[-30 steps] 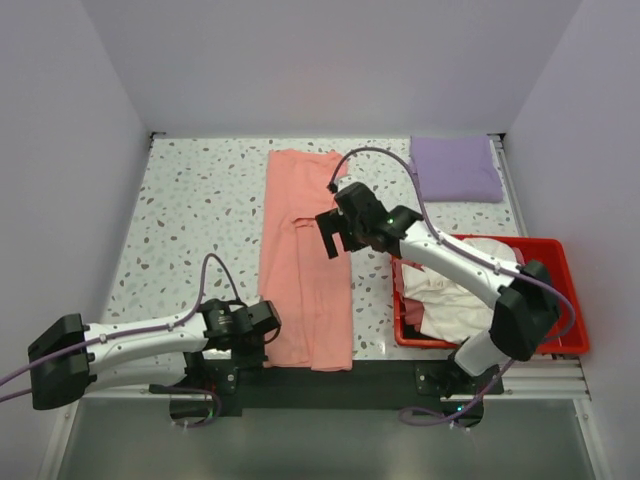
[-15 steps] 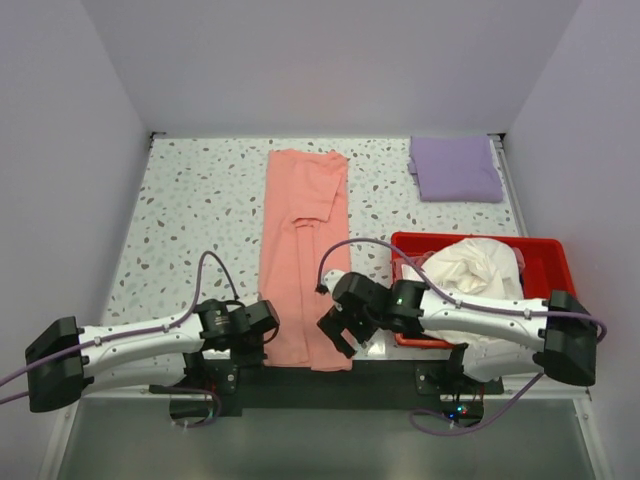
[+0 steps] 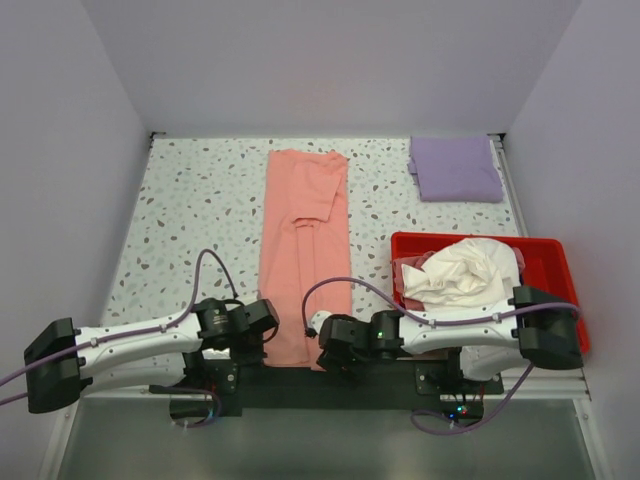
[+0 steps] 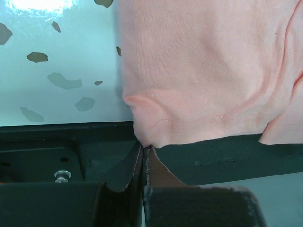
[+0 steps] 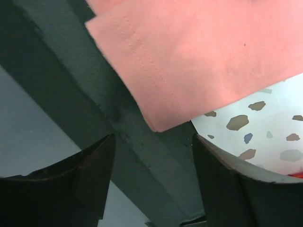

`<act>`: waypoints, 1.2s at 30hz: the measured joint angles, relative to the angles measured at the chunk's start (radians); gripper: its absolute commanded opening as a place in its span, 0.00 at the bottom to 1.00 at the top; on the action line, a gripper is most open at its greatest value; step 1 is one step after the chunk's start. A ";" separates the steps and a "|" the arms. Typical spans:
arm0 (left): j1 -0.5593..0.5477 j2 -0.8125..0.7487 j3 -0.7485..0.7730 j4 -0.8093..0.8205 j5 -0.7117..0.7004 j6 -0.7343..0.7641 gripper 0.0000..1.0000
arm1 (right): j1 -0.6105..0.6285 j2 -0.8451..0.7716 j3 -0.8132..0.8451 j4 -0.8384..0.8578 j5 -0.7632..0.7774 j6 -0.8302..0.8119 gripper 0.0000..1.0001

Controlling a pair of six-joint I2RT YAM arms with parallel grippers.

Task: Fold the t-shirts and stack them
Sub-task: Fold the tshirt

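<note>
**Overhead and wrist views.** The salmon-pink t-shirt point(image 3: 305, 255) lies flat on the speckled tabletop point(image 3: 200, 210) as a long, narrow strip folded lengthwise. Its near hem overhangs the black mounting rail point(image 3: 300, 385).

**Left tool** point(image 4: 143, 158): closed, fingers pressed together, with the near-left corner of this shirt's hem pinched at their tips. The cloth puckers just above the grip.

**Right tool** point(image 5: 151, 170): open, fingers spread apart. It sits low over the rail, just beside the shirt's near-right corner, and does not touch the cloth. That corner shows two layers with their edges slightly offset.

**Other items.** To the right of the shirt's near half stands a red bin point(image 3: 548, 265) holding a crumpled cream-white t-shirt point(image 3: 465, 270). To the right of the shirt's far end, and apart from it, a lavender t-shirt point(image 3: 455, 168) lies on the tabletop folded into a compact rectangle.

**Arms.** Both arms lie low, one on either side of the shirt's near hem, and converge on it.
</note>
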 measured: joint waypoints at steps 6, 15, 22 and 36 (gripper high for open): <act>0.000 -0.004 0.000 0.000 -0.005 -0.001 0.00 | 0.003 0.061 -0.014 0.040 0.018 0.000 0.48; 0.000 -0.001 0.001 -0.002 -0.013 -0.002 0.00 | 0.003 0.089 -0.020 0.071 0.057 0.010 0.10; 0.000 0.000 0.050 -0.025 -0.047 -0.001 0.00 | 0.008 0.069 -0.020 0.056 0.126 0.026 0.01; 0.196 0.138 0.272 0.018 -0.191 0.143 0.00 | -0.213 -0.002 0.082 0.063 0.257 -0.059 0.00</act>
